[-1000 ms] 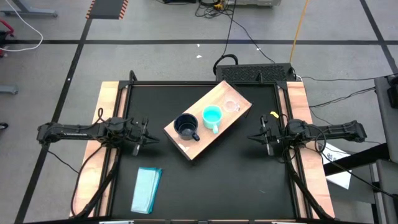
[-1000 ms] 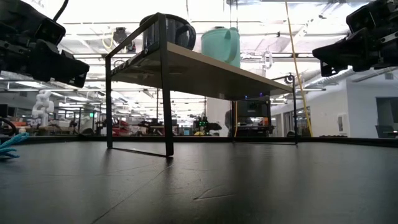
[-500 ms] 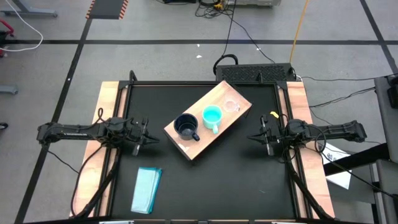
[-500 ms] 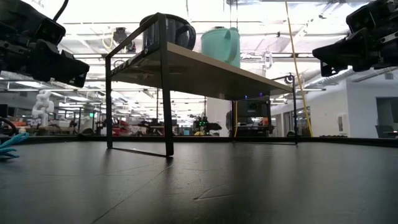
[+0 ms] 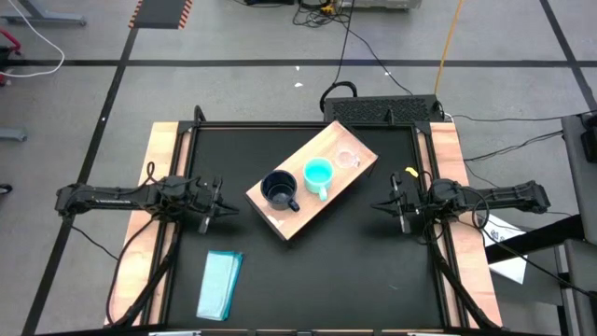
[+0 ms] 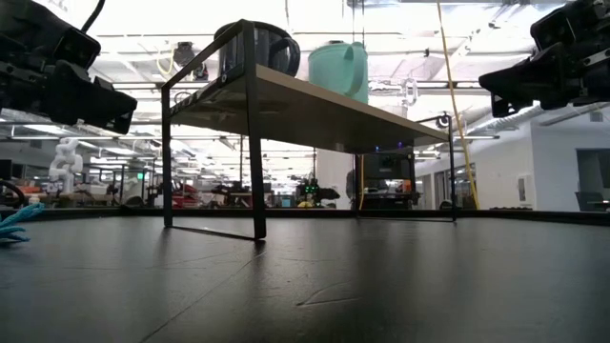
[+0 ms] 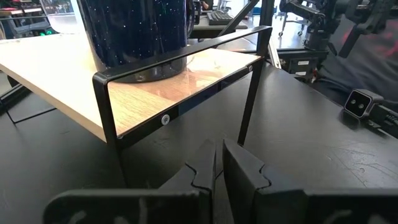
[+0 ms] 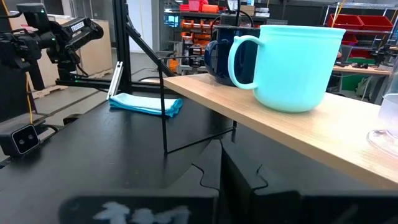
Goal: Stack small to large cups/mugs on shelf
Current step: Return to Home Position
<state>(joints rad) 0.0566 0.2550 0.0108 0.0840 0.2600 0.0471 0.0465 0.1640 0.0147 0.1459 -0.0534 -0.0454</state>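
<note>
You can see the long shelf of light wood (image 5: 333,143) on thin black metal legs, standing slantwise in the middle of the black table top (image 5: 373,280). All three cups stand on it in a row. The big dark navy mug (image 5: 278,190) is at the end nearer the left arm. The middle-sized turquoise mug (image 5: 318,175) is just beside it in the middle of the board. The small clear see-through cup (image 5: 348,159) is at the far end, nearer the right arm. All of them stand upright with their open tops up. Your left gripper (image 5: 227,207) hangs above the table off to the left of the shelf, apart from it, and it points at the end with the dark mug. Its two dark fingers (image 7: 202,163) are pressed close together and hold nothing. Your right gripper (image 5: 377,205) hangs on the other side of the shelf, also apart from it, and it points back at the cups. Its fingers (image 8: 211,165) are closed too, with nothing between them. A folded pale-teal cloth (image 5: 220,284) lies on the table near the front, on the left arm's side, well apart from the shelf.
</note>
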